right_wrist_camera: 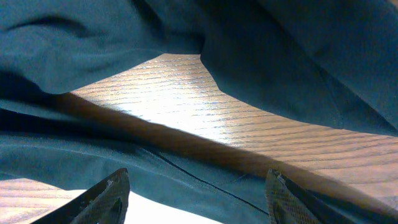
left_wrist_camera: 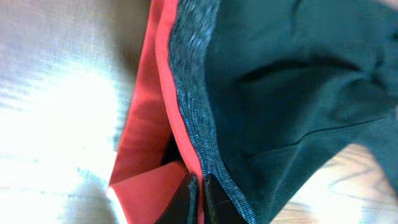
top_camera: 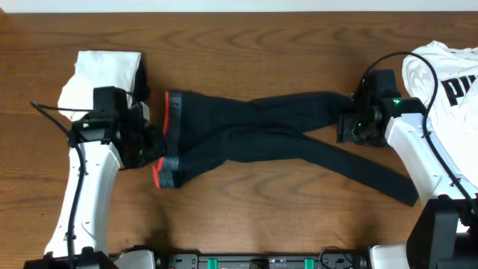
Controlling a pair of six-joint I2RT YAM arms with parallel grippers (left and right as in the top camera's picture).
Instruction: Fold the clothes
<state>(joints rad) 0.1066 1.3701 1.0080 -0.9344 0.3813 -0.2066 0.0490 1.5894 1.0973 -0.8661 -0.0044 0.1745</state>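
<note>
Long black leggings (top_camera: pixel 254 134) lie across the table's middle, red-orange waistband (top_camera: pixel 170 112) to the left and the two legs crossing toward the right. My left gripper (top_camera: pixel 154 143) is at the waistband's lower corner. In the left wrist view it (left_wrist_camera: pixel 200 190) is shut on the red band (left_wrist_camera: pixel 149 124) beside the dark fabric (left_wrist_camera: pixel 286 87). My right gripper (top_camera: pixel 346 127) sits at the end of the upper leg. In the right wrist view it (right_wrist_camera: pixel 196 190) stands open, its fingers (right_wrist_camera: pixel 106 199) wide apart over the leg's fabric (right_wrist_camera: pixel 205 168).
A folded white cloth (top_camera: pixel 104 75) lies at the back left, just behind the left arm. A white T-shirt with black lettering (top_camera: pixel 448 75) sits at the back right by the right arm. Bare wooden table (top_camera: pixel 261 217) runs along the front.
</note>
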